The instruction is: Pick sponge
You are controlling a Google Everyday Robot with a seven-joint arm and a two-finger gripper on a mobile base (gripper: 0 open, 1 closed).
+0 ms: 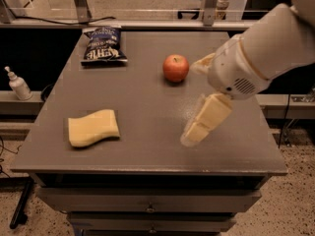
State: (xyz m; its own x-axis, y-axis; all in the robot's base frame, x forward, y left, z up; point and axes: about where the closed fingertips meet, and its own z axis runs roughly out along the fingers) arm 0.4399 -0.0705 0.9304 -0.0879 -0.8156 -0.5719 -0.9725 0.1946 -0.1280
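Observation:
The sponge (93, 127) is a pale yellow flat foam block with wavy edges. It lies on the front left part of the grey table (147, 97). My gripper (192, 102) hangs over the right middle of the table, well to the right of the sponge and just in front of the apple. Its pale yellow fingers (205, 118) are spread apart and hold nothing. The white arm reaches in from the upper right.
A red apple (175, 68) stands behind the gripper near the table's middle. A dark blue chip bag (103, 45) lies at the back left. A white bottle (17, 84) stands on a shelf left of the table. Drawers run under the front edge.

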